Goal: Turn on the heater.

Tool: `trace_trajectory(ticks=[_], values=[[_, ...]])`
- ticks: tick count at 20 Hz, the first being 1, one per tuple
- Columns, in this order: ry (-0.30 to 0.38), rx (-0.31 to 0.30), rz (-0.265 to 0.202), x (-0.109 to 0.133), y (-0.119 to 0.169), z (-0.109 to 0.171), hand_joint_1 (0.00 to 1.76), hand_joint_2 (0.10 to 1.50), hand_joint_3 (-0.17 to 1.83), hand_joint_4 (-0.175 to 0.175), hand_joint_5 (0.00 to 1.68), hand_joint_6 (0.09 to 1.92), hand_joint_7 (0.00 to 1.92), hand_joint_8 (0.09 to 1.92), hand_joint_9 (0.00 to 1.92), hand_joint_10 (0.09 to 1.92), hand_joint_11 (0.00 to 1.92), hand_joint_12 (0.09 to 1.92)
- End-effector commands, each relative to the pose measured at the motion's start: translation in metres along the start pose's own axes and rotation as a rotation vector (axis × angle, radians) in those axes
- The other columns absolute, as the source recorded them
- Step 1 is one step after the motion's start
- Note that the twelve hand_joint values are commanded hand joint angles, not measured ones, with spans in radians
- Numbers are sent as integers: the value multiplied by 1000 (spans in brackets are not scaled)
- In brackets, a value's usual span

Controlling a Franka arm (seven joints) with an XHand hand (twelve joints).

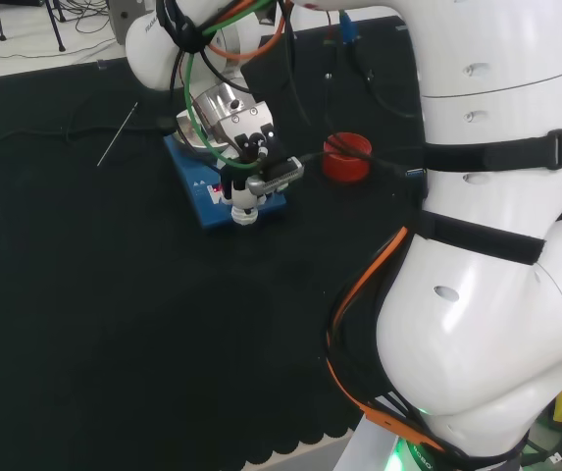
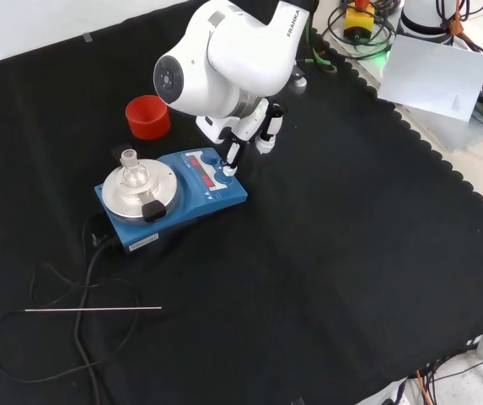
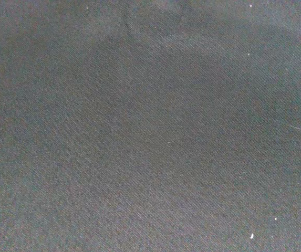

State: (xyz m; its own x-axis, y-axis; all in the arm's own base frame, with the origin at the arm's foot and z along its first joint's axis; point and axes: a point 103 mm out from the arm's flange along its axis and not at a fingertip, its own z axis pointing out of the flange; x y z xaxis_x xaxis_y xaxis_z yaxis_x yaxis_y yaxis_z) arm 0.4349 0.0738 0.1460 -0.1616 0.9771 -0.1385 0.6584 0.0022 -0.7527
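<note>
In the front view, the blue heater point(image 2: 174, 198) sits near the red ring point(image 2: 147, 116), and one finger of the hand point(image 2: 234, 154) touches its panel. The head view hides that touch. Other fingers look curled, holding nothing.

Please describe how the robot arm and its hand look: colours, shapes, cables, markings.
The arm has glossy white rounded links, a round grey cap on one joint and grey lettering. Black straps wrap the big links; orange and green cables run along them. The hand is black and white, with slim fingers.
</note>
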Motion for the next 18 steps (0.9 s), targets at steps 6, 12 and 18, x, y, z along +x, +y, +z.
trace_trajectory(ticks=[6,12,18], values=[[0,11,5,-1,-1,1,1442,1283,-175,-38,305,87,1742,1648,1884,1504,1797,1294],[25,14,-23,-6,-24,-26,1442,1283,-175,-38,307,87,1743,1646,1885,1502,1796,1293],[43,-28,-6,-20,-38,-46,1440,1283,-175,-38,311,87,1745,1646,1888,1498,1795,1292]])
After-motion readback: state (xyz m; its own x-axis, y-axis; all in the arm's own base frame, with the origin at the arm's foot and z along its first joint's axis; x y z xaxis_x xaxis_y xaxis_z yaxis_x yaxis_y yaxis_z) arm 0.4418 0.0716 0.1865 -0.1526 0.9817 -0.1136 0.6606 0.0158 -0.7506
